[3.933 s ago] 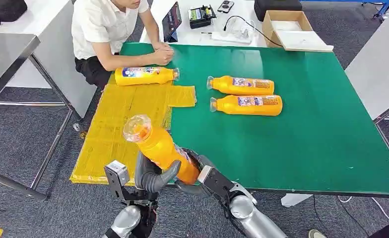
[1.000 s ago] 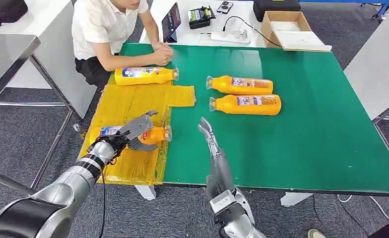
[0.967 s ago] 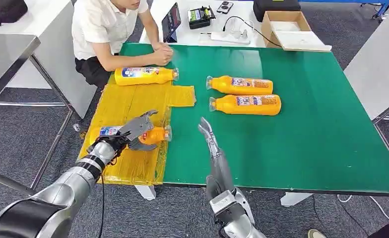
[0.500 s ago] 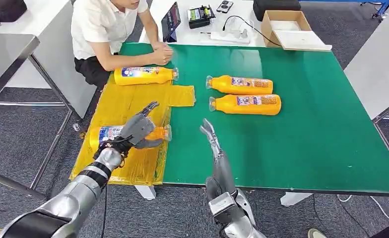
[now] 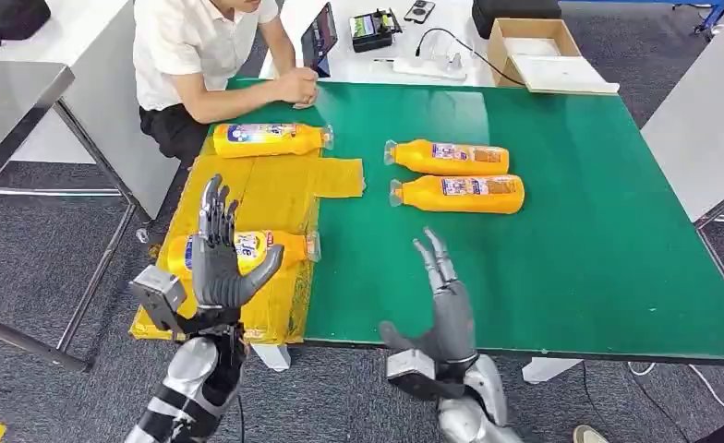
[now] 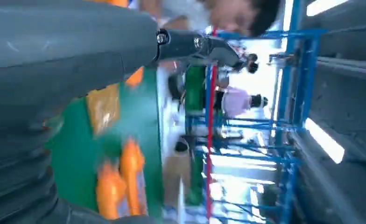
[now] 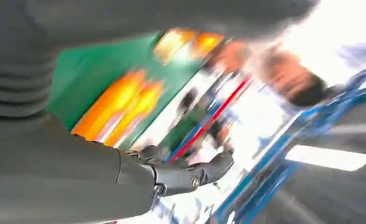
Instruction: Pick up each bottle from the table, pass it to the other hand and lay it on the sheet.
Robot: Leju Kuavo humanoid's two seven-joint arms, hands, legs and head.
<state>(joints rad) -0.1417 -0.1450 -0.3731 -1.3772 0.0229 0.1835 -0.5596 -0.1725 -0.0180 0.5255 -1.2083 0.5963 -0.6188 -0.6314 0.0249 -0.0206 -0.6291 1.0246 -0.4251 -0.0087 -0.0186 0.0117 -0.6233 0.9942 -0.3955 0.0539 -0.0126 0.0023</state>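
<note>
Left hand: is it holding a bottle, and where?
Nothing is held. The left hand is raised, fingers spread, above the bottle lying on the sheet.

Left hand [image 5: 218,263] empty, fingers spread, raised w/ a bottle [image 5: 247,251] lying on the yellow sheet [image 5: 247,189] right behind it. Beyond that, open sheet up to a second bottle [image 5: 271,139] and a person's arm [image 5: 247,90] at the far edge. Right hand [image 5: 446,309] also empty; bare green table [image 5: 598,258] ahead and to its right. Two bottles [image 5: 455,175] lie further ahead. Wrist views blurred, prob. no nearer obstacles.
</note>
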